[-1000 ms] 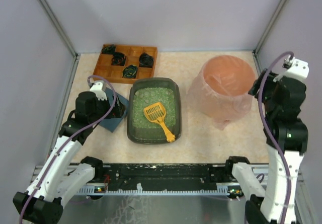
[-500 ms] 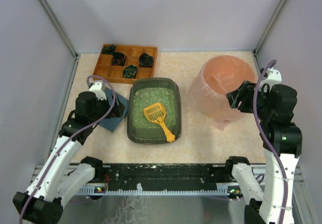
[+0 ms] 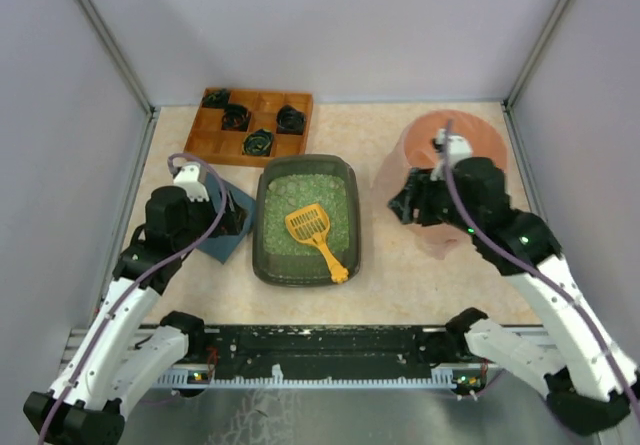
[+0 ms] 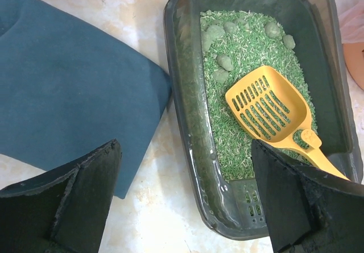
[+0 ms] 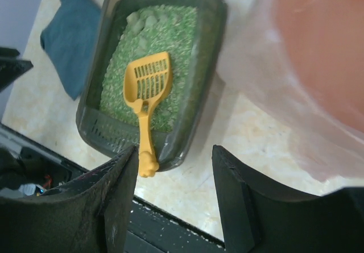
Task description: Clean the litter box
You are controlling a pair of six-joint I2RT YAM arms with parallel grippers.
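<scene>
A yellow slotted plastic scoop [image 3: 309, 224] is laid in the dark grey-green rectangular plastic litter box [image 3: 258, 227]. The left pincer [image 4: 185, 150] and right pincer [image 5: 175, 153] are held open

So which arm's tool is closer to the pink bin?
Right. The right tool hangs by the bin on the litter box side; the left tool is over the blue cloth, across that box.

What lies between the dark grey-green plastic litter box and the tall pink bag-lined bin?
Nothing; the beige tabletop between litter box and bin is bare, in the right wrist view.
</scene>
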